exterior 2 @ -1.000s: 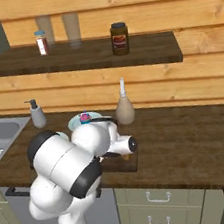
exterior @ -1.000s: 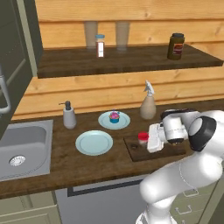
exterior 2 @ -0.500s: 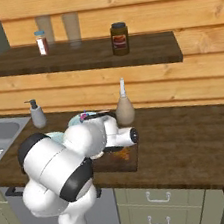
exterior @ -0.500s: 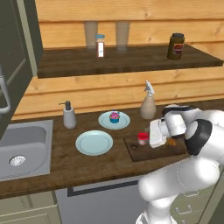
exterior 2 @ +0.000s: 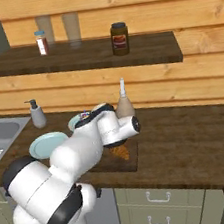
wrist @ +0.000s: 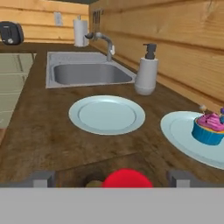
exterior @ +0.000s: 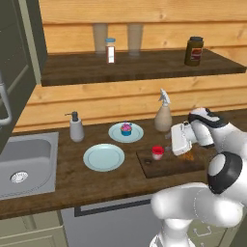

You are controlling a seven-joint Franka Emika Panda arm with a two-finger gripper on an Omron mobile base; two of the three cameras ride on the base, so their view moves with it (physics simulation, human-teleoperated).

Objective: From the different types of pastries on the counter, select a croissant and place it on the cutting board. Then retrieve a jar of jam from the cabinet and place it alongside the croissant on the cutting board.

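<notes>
The jar of jam (exterior: 157,152), red-lidded, stands on the left part of the cutting board (exterior: 164,168). The croissant (exterior 2: 121,152) lies on the board's right part, half hidden behind my hand in the left base view. My gripper (exterior: 168,144) hovers just right of the jar, pointing toward it and open. In the hand view its fingertips (wrist: 43,178) stand wide apart, with the jar's red lid (wrist: 127,178) low between them and untouched. The cupcake (exterior: 126,129) sits on a light blue plate (exterior: 115,134) farther back. The cabinet (exterior: 19,58) is at the far left.
An empty blue plate (exterior: 103,157) lies left of the board. A soap dispenser (exterior: 75,128) and a spray bottle (exterior: 163,113) stand against the wall. The sink (exterior: 24,161) is at the left. The shelf above holds a dark jar (exterior: 194,50) and a white bottle (exterior: 110,50).
My hand has drawn back slightly up and to the right, away from the jar. The jar stays on the board.
</notes>
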